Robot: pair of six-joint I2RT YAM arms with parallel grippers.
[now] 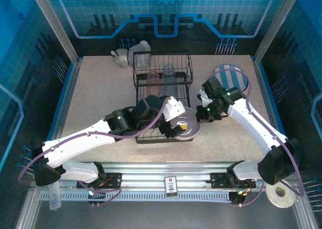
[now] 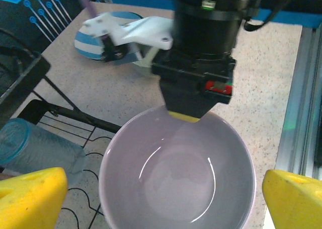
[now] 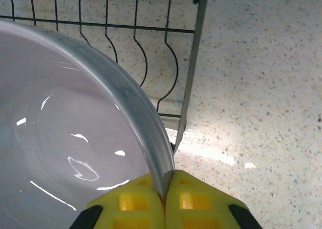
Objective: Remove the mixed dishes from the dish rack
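The lavender bowl (image 1: 185,127) hangs at the front right corner of the black wire dish rack (image 1: 151,140). My right gripper (image 1: 204,115) is shut on the bowl's rim (image 3: 162,174), one yellow finger inside and one outside. My left gripper (image 1: 175,123) is open wide; its yellow fingertips (image 2: 31,199) stand on either side of the bowl (image 2: 176,176), apart from it. A pink tumbler (image 1: 153,80) and a blue-grey tumbler (image 1: 170,76) sit in the rack. The blue-grey tumbler (image 2: 35,148) lies on the wires. A blue-and-white striped plate (image 1: 230,77) lies on the table to the right.
White items (image 1: 132,54) stand behind the rack at the back left. The rack's curved plate slots (image 3: 141,63) and corner post (image 3: 193,63) are just beyond the bowl. Speckled tabletop (image 3: 261,88) stretches right of the rack. A tape roll (image 1: 279,196) lies near the right arm's base.
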